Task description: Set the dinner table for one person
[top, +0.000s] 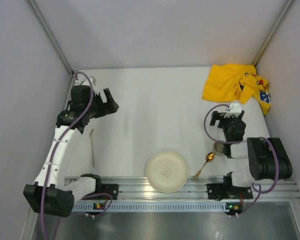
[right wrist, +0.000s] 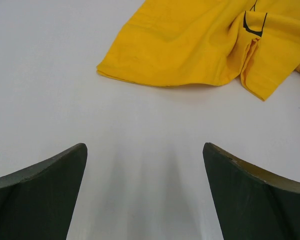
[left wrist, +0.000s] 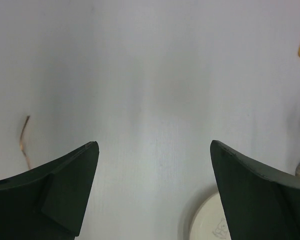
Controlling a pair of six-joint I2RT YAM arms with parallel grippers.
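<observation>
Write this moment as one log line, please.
left gripper: open, empty | right gripper: open, empty | plate: near edge, centre | gold spoon: right of plate | yellow cloth: far right corner

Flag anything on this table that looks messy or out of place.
The yellow cloth lies crumpled in the far right corner of the dinner table, neither spread nor folded. The plate sits at the very near edge, with a gold spoon slanted beside it. A thin brown stick lies alone, well to its left.
</observation>
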